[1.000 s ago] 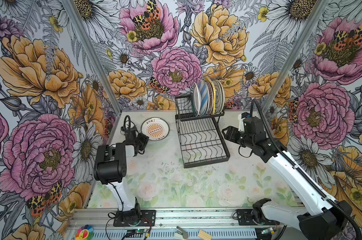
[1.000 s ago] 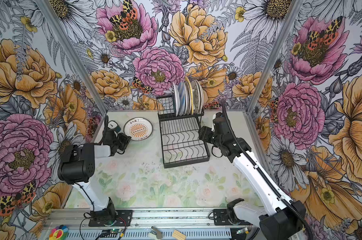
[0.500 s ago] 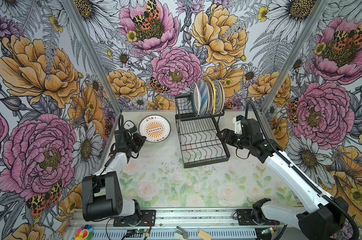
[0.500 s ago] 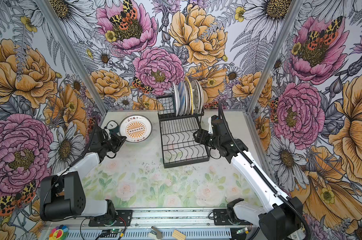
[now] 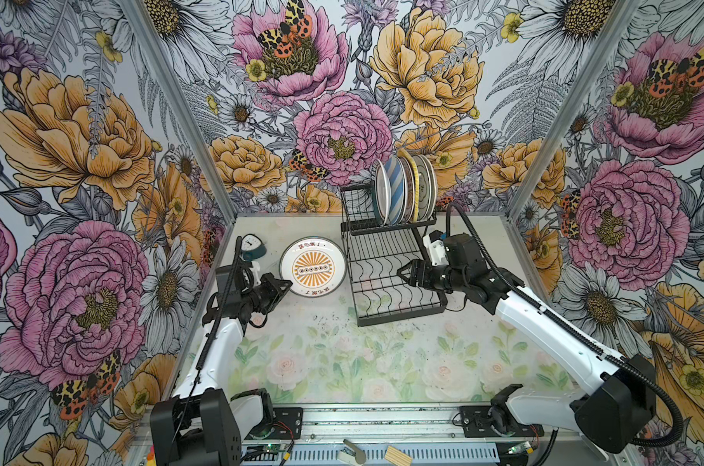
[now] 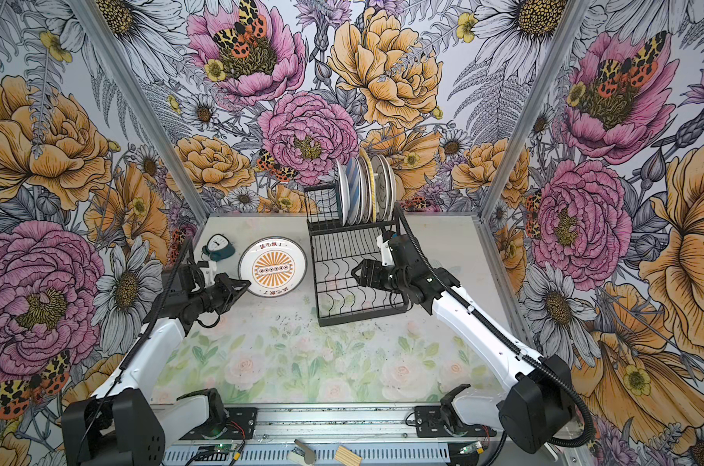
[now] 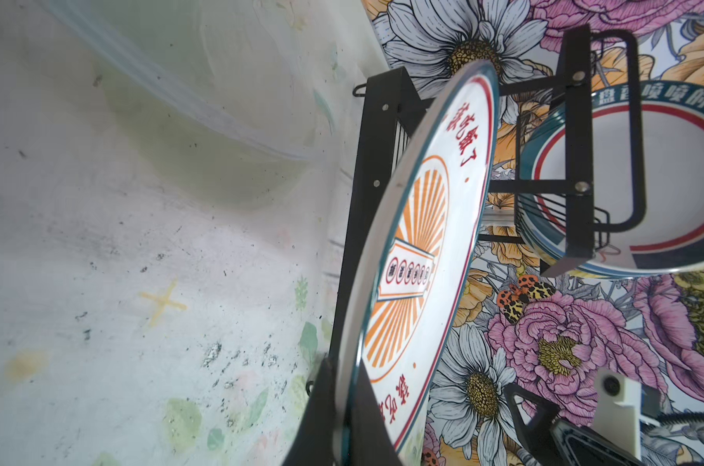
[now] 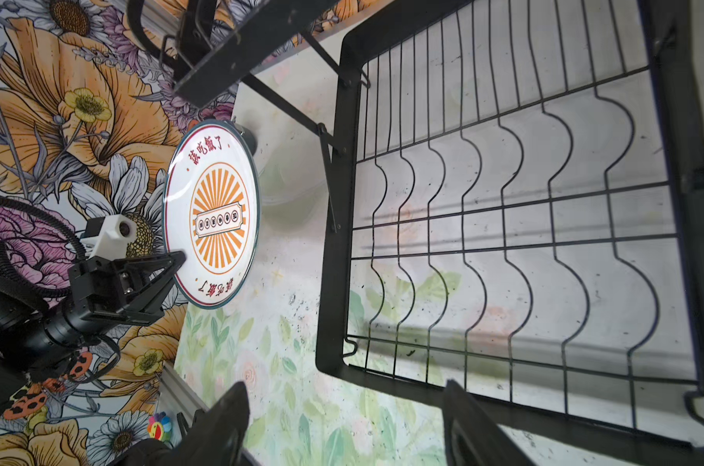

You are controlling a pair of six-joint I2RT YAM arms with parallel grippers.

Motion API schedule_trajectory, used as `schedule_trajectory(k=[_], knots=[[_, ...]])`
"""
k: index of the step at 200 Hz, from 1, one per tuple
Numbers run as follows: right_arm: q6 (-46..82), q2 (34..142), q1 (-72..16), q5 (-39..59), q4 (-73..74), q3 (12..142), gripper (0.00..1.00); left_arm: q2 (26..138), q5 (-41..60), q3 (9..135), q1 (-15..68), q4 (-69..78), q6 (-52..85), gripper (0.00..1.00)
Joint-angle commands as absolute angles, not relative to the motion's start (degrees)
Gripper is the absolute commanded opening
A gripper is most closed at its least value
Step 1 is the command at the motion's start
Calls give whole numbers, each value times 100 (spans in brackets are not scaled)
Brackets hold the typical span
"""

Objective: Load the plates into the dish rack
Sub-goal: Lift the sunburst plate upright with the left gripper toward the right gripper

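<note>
Both top views look down from high at six o'clock. Close in, left wrist faces three o'clock, right wrist nine; they share sunburst plate (image 7: 414, 262) and dish rack (image 8: 335, 242).

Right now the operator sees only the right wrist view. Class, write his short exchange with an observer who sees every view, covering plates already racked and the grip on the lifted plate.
Operator: Any plates in the dish rack? I see only its lower tray.
Observer: Yes, a row of plates stands upright on its upper shelf, a blue-striped plate among them.
Operator: Is the sunburst plate caught on both faces?
Observer: Yes. In the left wrist view its rim sits clamped in the left gripper, one finger on each face.
</note>
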State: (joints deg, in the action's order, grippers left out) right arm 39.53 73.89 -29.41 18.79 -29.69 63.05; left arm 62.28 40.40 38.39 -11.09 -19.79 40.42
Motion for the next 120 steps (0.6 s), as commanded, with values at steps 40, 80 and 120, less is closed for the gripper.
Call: schedule_trajectory(k=[40, 80, 120], knots=[[3988, 7674, -3170, 2623, -2356, 6416, 76, 5629, 4968, 3595, -327, -2008, 3652, 0], [3973, 7839, -3230, 3152, -2161, 6364, 75, 5437, 5018, 3604, 298, -1984, 3706, 0], [4069, 7936, -3264, 3698, -1756, 6189, 68, 5422, 5161, 3698, 564, -1973, 3744, 0]])
